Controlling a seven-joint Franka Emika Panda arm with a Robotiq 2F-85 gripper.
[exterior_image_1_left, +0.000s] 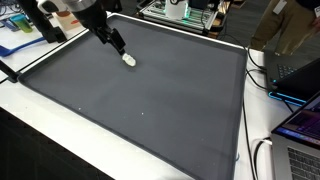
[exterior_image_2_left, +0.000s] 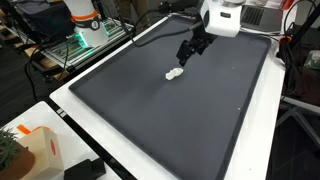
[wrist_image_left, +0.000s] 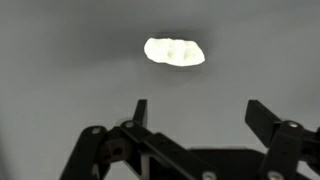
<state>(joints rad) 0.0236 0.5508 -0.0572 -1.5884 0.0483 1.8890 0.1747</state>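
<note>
A small white lumpy object (exterior_image_1_left: 129, 59) (exterior_image_2_left: 175, 73) (wrist_image_left: 174, 51) lies on the dark grey mat (exterior_image_1_left: 150, 95) (exterior_image_2_left: 190, 110). My gripper (exterior_image_1_left: 118, 44) (exterior_image_2_left: 190, 50) (wrist_image_left: 200, 112) hovers just above and beside it, jaws spread wide and nothing between them. In the wrist view the white object sits beyond the fingertips (wrist_image_left: 140, 110), apart from them, not touched.
The mat has a dark grey border (exterior_image_1_left: 243, 90) (exterior_image_2_left: 70, 90). Laptops (exterior_image_1_left: 300, 75) and cables sit at one side of the table. An orange-and-white box (exterior_image_2_left: 30, 150) stands near a corner; a green-lit device (exterior_image_2_left: 85, 35) stands behind.
</note>
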